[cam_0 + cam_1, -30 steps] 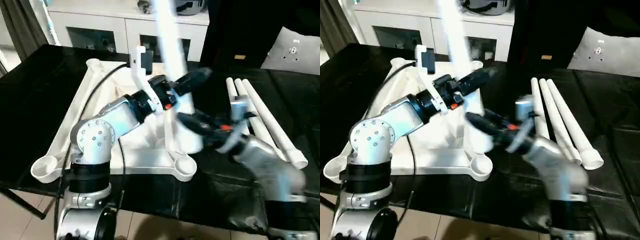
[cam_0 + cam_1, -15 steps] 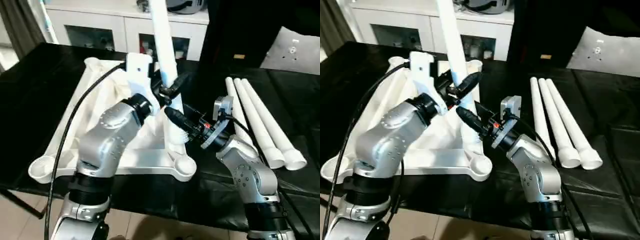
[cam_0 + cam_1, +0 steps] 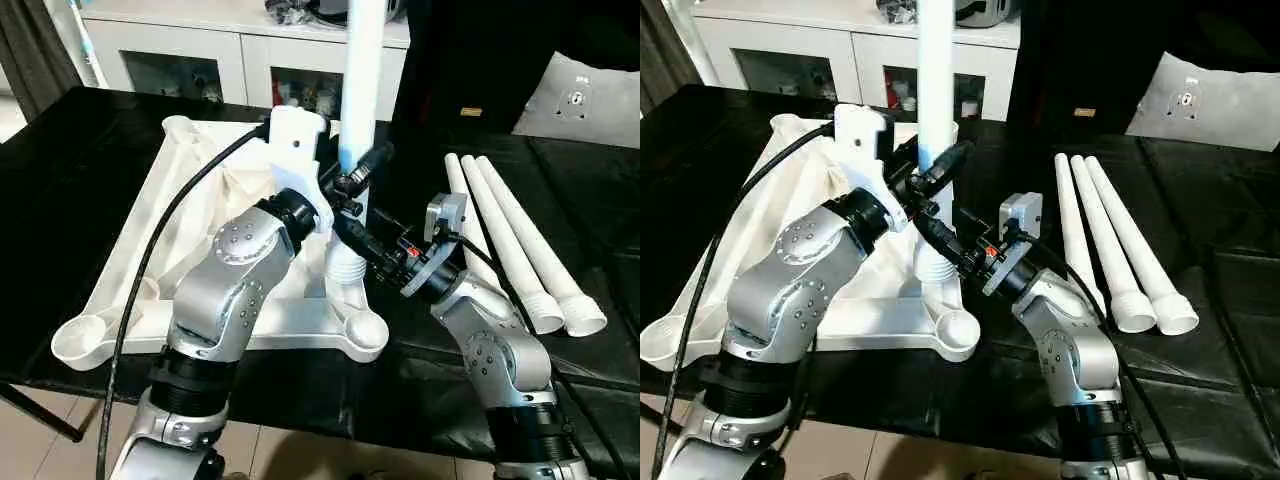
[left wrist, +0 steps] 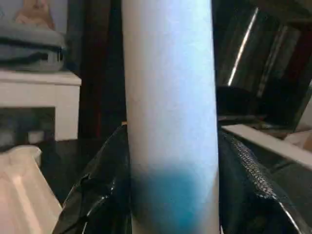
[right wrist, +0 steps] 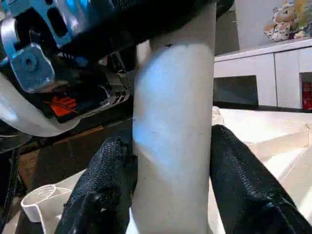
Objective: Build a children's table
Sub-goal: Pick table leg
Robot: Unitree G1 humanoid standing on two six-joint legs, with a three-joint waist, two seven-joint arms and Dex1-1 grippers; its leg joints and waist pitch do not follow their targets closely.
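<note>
White plastic throughout. Item: children's table, part-built.

Rectangular white plastic table top (image 3: 205, 215), underside up, ribbed, with round corner sockets; lying on black-covered work surface (image 3: 70, 170), in front of white cabinet with glass doors (image 3: 190, 60).

Long white tapered tubular leg (image 3: 360, 90), one of four; standing upright, threaded lower end (image 3: 347, 270) down near right edge of top, just behind near right corner socket (image 3: 366, 328). Not seen seated in any socket; exact contact of its foot with the top cannot be told.

Three further white tubular legs (image 3: 515, 240), lying side by side on black surface to the right, well apart from top, flared ends toward the robot. Untouched.

Left gripper (image 3: 350, 185), two black fingers; closed about upright leg at mid-height, a finger on each side of the tube in left wrist view (image 4: 100, 195).

Right gripper (image 3: 345, 232), two black fingers; closed about same leg lower down, just above the thread, fingers (image 5: 105, 185) flanking the tube in right wrist view. Both grips part-open only by the width of the leg.

Progress, judged: early. Top laid ready; first leg upright and held by both grippers, not yet fixed. Near sockets bare. Remaining: seating and turning this leg home, fitting the other three, turning the table over.
</note>
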